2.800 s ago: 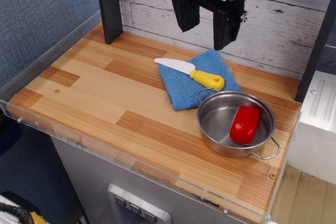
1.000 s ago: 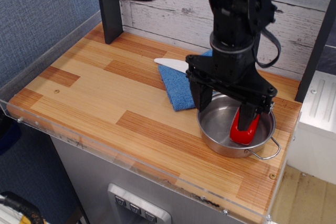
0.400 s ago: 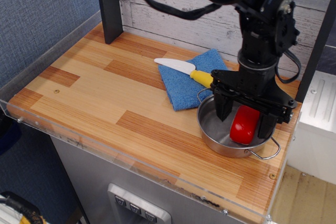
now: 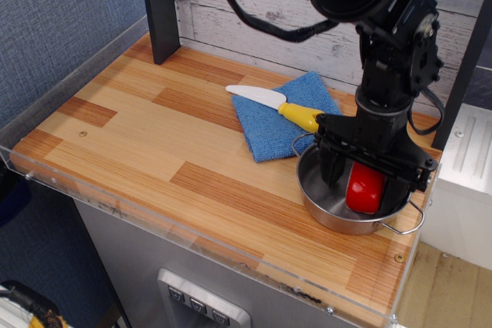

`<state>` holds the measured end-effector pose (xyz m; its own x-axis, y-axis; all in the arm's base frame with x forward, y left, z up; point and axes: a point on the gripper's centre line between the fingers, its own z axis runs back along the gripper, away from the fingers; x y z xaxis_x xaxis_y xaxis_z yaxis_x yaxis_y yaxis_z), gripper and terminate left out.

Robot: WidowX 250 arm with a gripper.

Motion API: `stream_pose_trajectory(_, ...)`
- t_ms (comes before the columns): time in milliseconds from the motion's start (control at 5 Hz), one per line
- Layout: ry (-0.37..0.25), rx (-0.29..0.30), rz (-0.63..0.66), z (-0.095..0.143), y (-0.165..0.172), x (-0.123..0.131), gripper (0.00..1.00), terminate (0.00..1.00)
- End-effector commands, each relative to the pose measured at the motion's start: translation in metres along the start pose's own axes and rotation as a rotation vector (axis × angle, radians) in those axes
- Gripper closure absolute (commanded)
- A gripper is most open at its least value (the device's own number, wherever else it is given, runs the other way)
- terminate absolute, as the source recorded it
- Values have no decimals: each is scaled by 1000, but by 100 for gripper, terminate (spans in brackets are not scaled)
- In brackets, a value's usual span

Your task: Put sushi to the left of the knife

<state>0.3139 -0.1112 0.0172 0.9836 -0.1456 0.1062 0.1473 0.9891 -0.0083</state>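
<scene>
The sushi [image 4: 366, 190], glossy red on top, lies inside a small steel pot [image 4: 327, 203] at the right front of the table. My gripper [image 4: 366, 177] is lowered into the pot, open, with one finger on each side of the sushi; whether the fingers touch it I cannot tell. The knife [image 4: 277, 104], with a white blade and a yellow handle, lies on a blue cloth [image 4: 265, 132] just left of and behind the pot. The end of its handle is hidden behind my gripper.
A clear plastic rim [image 4: 192, 240] runs along the table's front edge. A dark post [image 4: 159, 9] stands at the back left. A white plank wall is behind, and a white unit [image 4: 465, 159] stands to the right of the table.
My gripper has come down from above the table into the pot and now straddles the sushi. The pot and the sushi have shifted a little to the right.
</scene>
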Motion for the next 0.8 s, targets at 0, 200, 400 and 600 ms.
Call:
stream_pose_trajectory(0, -22, -1, -37, 11, -8, 3, 100, 0)
stream_pose_trajectory(200, -29, -8, -47, 15, -11, 1, 100, 0)
stream_pose_trajectory(400, -51, -19, -62, 24, -11, -1, 100, 0)
stream_pose_trajectory(600, -74, -28, -105, 42, -10, 3, 100, 0)
